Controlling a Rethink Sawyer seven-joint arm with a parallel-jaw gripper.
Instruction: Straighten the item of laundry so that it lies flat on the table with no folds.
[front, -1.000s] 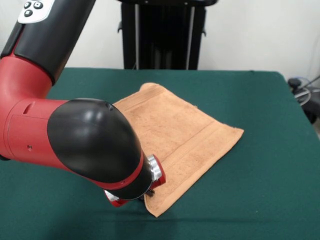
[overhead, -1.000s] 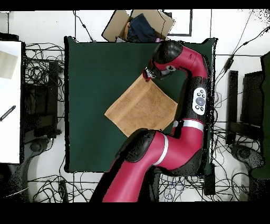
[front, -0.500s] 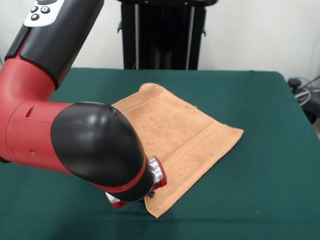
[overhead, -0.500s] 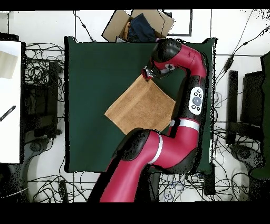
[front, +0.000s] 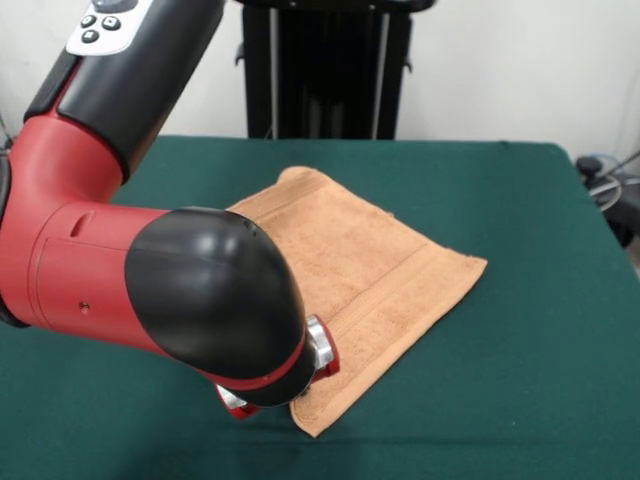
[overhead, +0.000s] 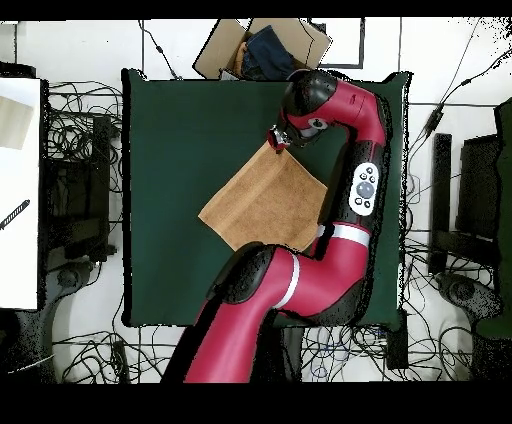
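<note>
My arm (front: 150, 270) fills the left of the front view, its black elbow hiding most of my gripper (front: 300, 385); only the red and silver wrist shows, down at the near corner of the towel (front: 350, 265). From overhead the gripper (overhead: 278, 140) sits right at that same corner, but neither view shows my fingers, so I cannot tell whether I hold cloth or merely hover at it. The towel lies on the table (front: 540, 330) as a diamond, toward the middle and a little to my side, its band stripe running near the edge closest to the front camera. It looks mostly flat, though its thick, doubled-looking edges suggest a fold may remain. I judge it soft, light and limp: terry will drape and bunch rather than slide stiffly, and the felt top will likely grip it. A corner is the right place to take it, pinching the top layer only and drawing outward slowly so it does not drag the whole piece along.
</note>
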